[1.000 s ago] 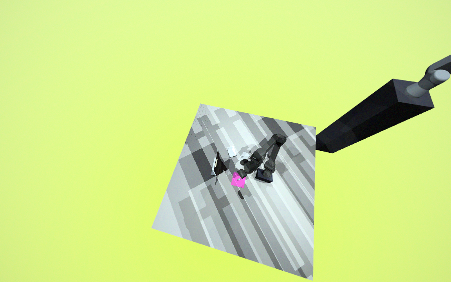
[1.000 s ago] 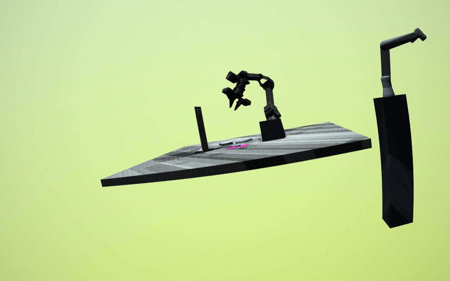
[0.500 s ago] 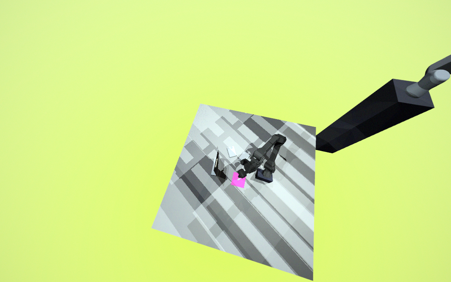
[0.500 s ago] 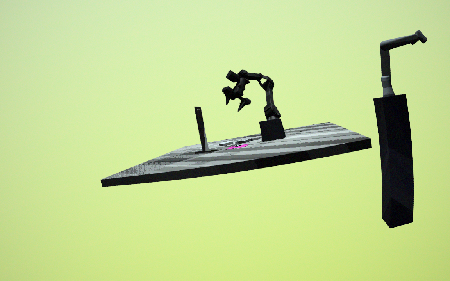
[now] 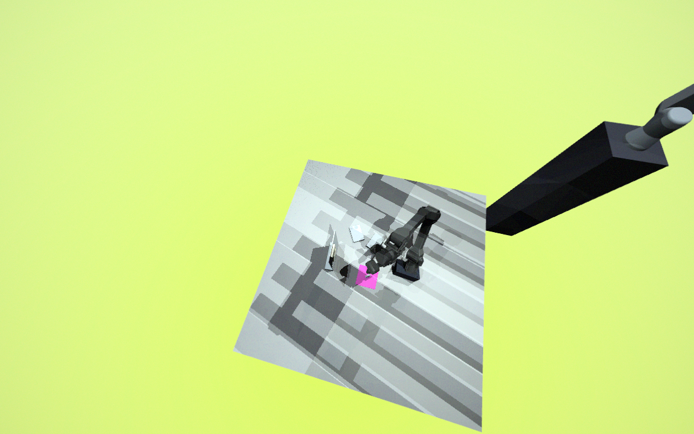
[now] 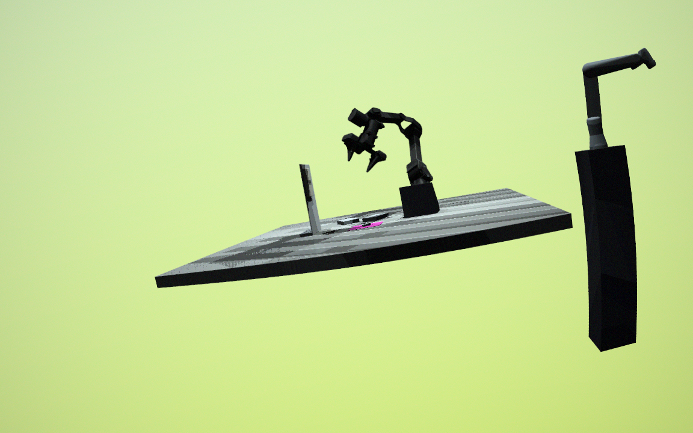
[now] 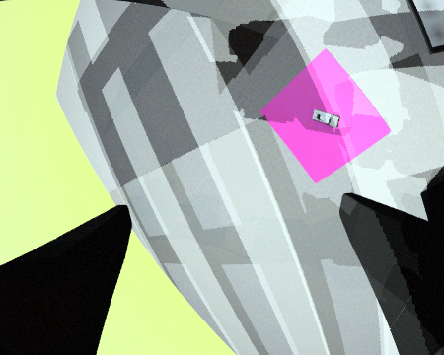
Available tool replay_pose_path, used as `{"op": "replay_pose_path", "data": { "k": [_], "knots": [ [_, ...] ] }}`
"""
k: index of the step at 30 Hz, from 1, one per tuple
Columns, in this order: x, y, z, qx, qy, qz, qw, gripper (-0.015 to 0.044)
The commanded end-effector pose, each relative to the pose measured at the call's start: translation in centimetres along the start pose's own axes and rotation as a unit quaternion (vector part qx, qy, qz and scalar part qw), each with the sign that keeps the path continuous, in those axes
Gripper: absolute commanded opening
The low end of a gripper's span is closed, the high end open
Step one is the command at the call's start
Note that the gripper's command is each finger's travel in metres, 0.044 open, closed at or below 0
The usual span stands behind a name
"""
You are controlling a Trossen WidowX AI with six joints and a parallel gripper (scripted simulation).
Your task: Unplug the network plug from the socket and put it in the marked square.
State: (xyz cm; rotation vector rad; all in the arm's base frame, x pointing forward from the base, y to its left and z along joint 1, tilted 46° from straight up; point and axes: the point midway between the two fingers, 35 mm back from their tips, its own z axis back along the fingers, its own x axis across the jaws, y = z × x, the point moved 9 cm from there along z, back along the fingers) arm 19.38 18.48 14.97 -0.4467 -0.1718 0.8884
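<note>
The small pale plug [image 7: 326, 118] [image 5: 367, 275] lies on the table inside the magenta marked square [image 7: 316, 163] [image 5: 370, 284] [image 6: 376, 224], with magenta around it on all sides in the wrist view. My gripper [image 6: 358, 165] [image 7: 238, 210] is wide open and empty. It hangs high above the table, with a large gap below its fingertips, and touches nothing. The upright panel [image 5: 331, 258] [image 6: 311, 210] stands beyond the square, apart from my gripper. Its socket is too small to make out in the top and exterior views.
Two flat pale blocks [image 5: 356, 233] [image 6: 347, 221] lie near the square, between the panel and the black arm base [image 5: 406, 270] [image 6: 418, 201]. A tall dark pillar [image 5: 559, 178] [image 6: 607, 242] carrying another arm stands off the table's edge. Patchy shadows cover the tabletop.
</note>
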Motion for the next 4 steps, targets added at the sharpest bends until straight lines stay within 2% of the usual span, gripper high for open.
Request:
{"op": "replay_pose_path", "data": {
  "k": [1,4],
  "knots": [
    [0.0,-0.03,0.01,-0.002,0.001,-0.002,1.0,0.044],
    [0.0,-0.03,0.01,-0.002,0.001,-0.002,1.0,0.044]
  ]
}}
